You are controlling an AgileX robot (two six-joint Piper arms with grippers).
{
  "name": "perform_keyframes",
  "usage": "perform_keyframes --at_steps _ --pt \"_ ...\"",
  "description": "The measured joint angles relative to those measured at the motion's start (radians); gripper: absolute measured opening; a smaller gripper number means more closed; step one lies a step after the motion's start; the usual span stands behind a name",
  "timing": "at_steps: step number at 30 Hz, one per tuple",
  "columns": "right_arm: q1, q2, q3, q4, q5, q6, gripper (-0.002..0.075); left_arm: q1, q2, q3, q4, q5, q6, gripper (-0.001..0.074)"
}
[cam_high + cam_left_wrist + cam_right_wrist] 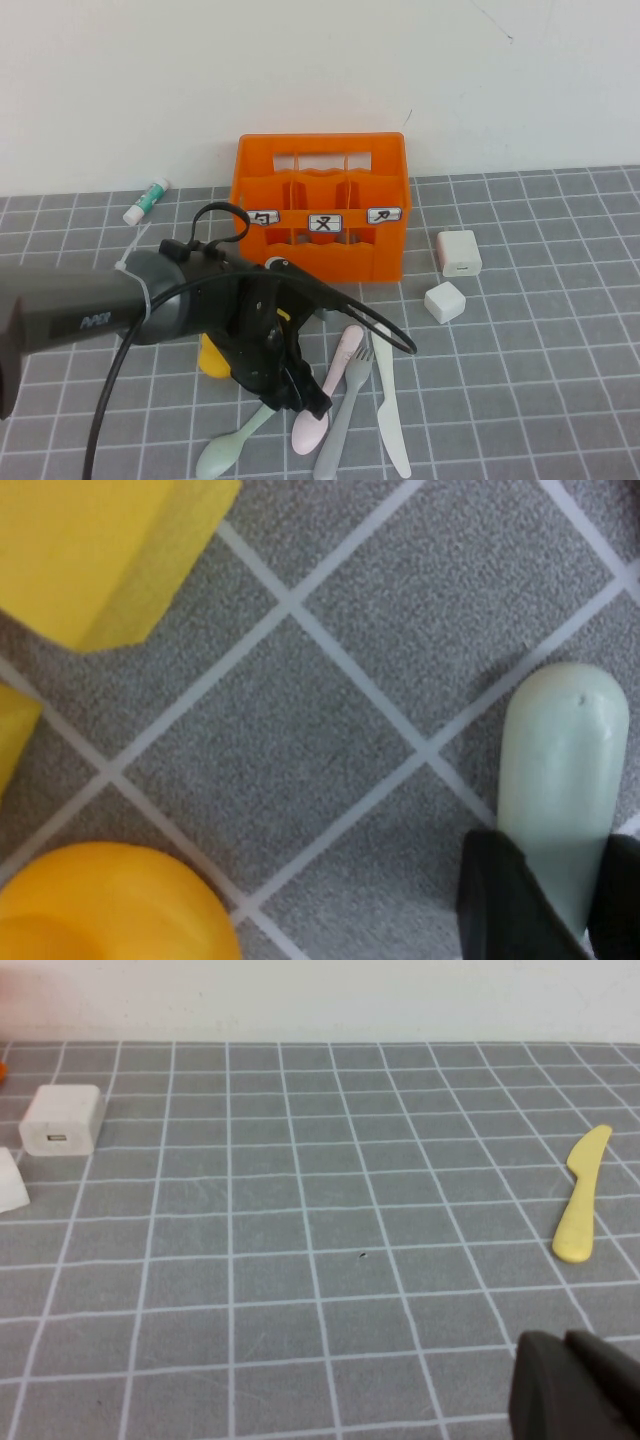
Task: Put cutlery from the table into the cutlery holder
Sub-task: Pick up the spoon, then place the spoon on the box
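Low in the frame, left claw [290,392] pinches the pale green spoon [228,450] on the table [520,340], hiding its handle. Right claw [575,1385], bottom right, looks closed. Cutlery holder [322,207] sits upper centre.

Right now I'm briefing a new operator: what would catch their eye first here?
The bright orange cutlery holder stands at the back of the table, by the wall. In front of it the left arm reaches over four pieces of cutlery fanned on the tiles, its left claw closed around the pale green spoon. The right claw sits apart, over bare tiles.
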State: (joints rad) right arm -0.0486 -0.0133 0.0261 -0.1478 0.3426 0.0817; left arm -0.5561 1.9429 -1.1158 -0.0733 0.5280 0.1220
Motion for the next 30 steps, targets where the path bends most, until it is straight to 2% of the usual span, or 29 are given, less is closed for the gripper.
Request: perform_keyframes --at_steps 11,15,20,30 --pt "0.000 0.000 0.000 0.000 0.000 0.000 -0.0003 0.000 -0.160 0.002 -0.027 0.034 -0.024 0.0157" --pt "0.000 0.000 0.000 0.000 0.000 0.000 -0.0003 0.000 -0.267 0.047 -0.029 -0.021 -0.024 0.0157" --pt "0.000 0.000 0.000 0.000 0.000 0.000 -0.0003 0.013 -0.398 0.174 -0.066 -0.237 -0.024 0.0157" --pt "0.000 0.000 0.000 0.000 0.000 0.000 -0.0003 0.110 -0.553 0.408 -0.143 -0.789 -0.024 0.0157"
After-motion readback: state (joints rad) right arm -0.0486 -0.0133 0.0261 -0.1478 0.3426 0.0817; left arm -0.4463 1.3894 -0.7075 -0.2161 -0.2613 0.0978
